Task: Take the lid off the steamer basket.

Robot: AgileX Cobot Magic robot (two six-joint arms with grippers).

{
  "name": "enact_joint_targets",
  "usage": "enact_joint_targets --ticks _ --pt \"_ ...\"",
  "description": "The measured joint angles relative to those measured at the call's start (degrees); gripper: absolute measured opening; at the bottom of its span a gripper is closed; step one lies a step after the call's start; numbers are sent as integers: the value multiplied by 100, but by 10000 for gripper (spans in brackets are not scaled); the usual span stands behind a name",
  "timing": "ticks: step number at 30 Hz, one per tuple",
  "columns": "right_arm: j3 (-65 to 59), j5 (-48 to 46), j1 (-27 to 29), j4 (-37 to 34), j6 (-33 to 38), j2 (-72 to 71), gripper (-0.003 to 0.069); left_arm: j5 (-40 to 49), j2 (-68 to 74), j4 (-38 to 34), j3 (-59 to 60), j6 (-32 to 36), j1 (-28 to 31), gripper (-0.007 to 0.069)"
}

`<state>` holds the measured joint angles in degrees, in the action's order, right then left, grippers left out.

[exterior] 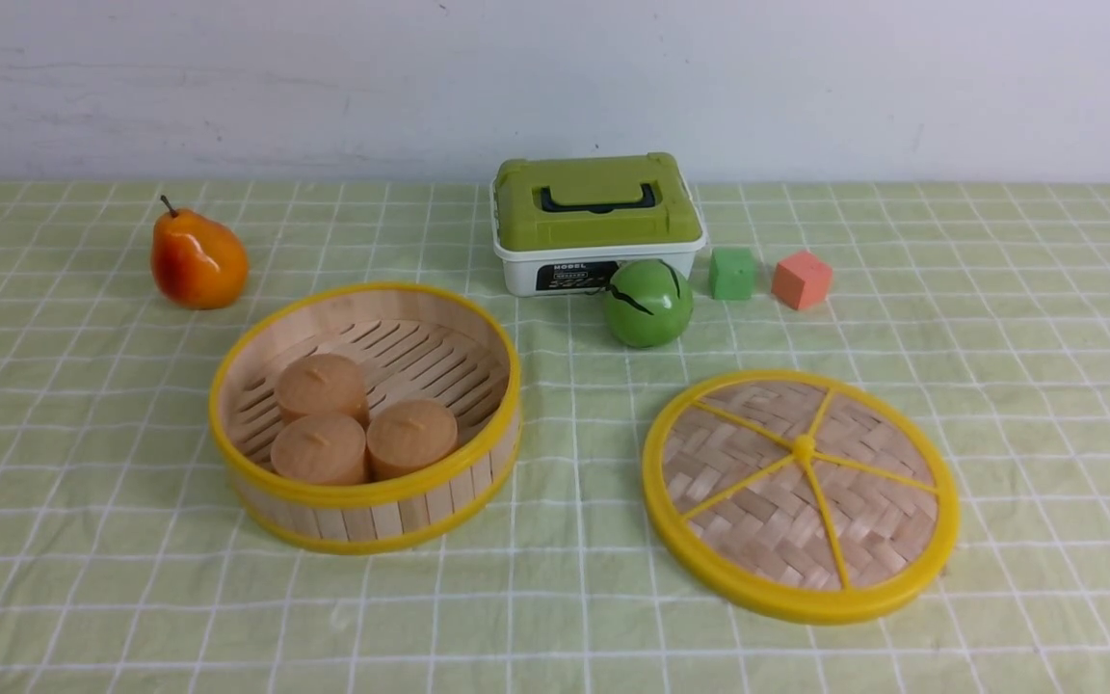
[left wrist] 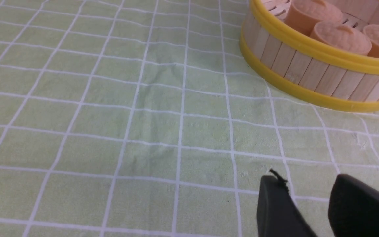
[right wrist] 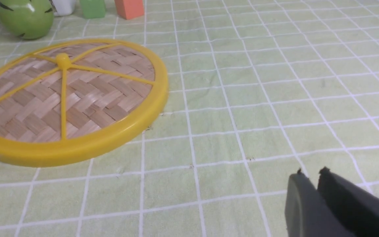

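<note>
Lid [exterior: 801, 482] sits right of centre, lower half of the front view, flat on the cloth [exterior: 555, 617], off the basket [exterior: 367, 520]. Right gripper [right wrist: 311, 179] is nearer; in its wrist view the lid is well apart from the fingertips. Those fingers: small gap, nothing held. Left gripper [left wrist: 303, 181]: fingers apart, empty. Lid's round, no long axis; woven tan face, yellow rim, spokes, centre knob. Looks done, no grab needed.

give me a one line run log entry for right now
lid: off, flat on cloth | steamer basket: uncovered, three buns inside | left gripper: open, empty | right gripper: empty
</note>
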<state>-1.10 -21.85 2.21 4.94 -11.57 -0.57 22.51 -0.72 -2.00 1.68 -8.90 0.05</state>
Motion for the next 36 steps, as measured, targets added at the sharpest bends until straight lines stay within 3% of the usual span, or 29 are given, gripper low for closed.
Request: enact_joint_targets --ticks 36 --pt "0 -6 0 0 -5 0 83 0 0 0 0 0 0 239"
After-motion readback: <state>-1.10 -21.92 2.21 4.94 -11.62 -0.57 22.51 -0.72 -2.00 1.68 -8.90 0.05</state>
